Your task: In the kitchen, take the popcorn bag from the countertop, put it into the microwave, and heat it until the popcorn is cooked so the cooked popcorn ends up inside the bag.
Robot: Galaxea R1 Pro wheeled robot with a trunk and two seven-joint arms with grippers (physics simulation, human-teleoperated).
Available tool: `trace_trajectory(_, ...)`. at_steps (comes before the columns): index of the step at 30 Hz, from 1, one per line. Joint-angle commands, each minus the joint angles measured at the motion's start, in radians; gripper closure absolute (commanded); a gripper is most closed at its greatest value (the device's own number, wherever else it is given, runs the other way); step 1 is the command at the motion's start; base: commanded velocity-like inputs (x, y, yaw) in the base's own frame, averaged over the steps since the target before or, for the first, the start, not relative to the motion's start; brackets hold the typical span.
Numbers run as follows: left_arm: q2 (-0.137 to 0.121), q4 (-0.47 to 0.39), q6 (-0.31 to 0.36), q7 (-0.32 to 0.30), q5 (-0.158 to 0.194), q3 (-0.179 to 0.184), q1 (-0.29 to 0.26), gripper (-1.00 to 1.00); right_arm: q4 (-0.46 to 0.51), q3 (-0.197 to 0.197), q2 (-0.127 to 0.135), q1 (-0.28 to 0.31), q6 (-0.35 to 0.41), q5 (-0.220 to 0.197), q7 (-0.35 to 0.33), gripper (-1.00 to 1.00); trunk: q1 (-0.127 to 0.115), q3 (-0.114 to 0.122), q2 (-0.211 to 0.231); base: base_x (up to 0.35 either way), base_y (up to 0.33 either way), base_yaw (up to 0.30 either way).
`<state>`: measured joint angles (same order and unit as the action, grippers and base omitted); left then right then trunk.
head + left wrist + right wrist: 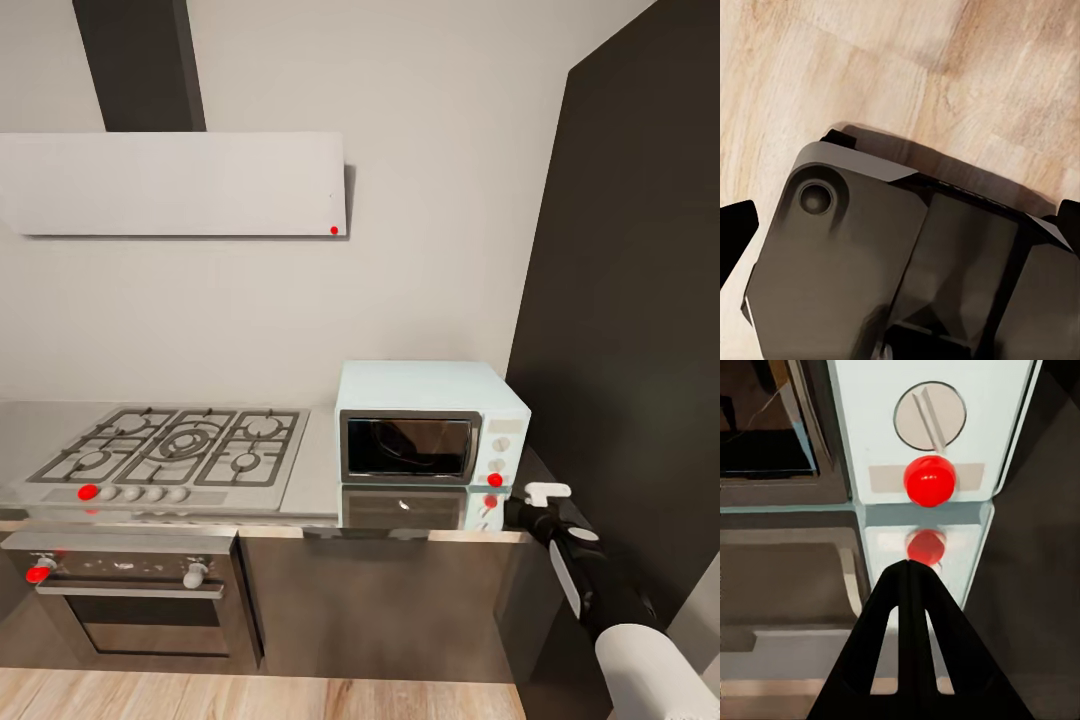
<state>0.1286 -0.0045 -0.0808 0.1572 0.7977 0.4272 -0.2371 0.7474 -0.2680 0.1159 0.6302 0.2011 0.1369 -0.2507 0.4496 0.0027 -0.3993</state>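
The pale mint-blue microwave (430,425) stands on the grey countertop (318,482) with its dark glass door shut. I cannot see the popcorn bag or the popcorn; the glass reveals nothing inside. My right gripper (516,510) hovers just in front of the microwave's lower right corner. In the right wrist view its fingers (909,585) are pressed together, shut on nothing. They point at the red indicator dot (930,480) below a grey knob (930,416), a short gap away. My left gripper (900,225) hangs open over the robot's dark base (847,262).
A gas hob (175,445) takes up the countertop left of the microwave, with a built-in steel oven (130,600) below it. A white range hood (170,185) hangs above. A tall dark cabinet wall (640,300) stands close on the right. The floor (945,60) is light wood.
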Motion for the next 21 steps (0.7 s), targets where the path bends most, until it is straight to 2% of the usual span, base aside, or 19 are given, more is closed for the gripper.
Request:
trace_trajectory(1,0.0,0.0,-0.002,0.004,0.007,0.008,0.0,-1.0,0.001,-0.005,-0.001,0.0,0.003,0.01,-0.01,1.0,0.0,0.0,-0.001,0.0,0.0,0.0)
trace_trajectory(10,-0.007,0.001,-0.002,0.004,0.012,0.008,0.0,-1.0,-0.003,-0.007,-0.004,0.0,-0.029,0.004,-0.009,1.0,0.0,0.0,-0.001,0.021,0.0,0.0)
trace_trajectory(14,-0.017,0.001,-0.002,0.004,0.011,0.008,0.0,-1.0,-0.005,-0.008,-0.003,0.0,-0.042,0.004,-0.004,1.0,0.0,0.0,-0.001,0.201,0.0,0.0)
trace_trajectory(21,-0.02,0.001,-0.002,0.004,0.011,0.008,0.0,-1.0,-0.046,-0.011,-0.002,0.0,-0.088,0.004,0.001,1.0,0.0,0.0,-0.001,0.232,0.0,0.0)
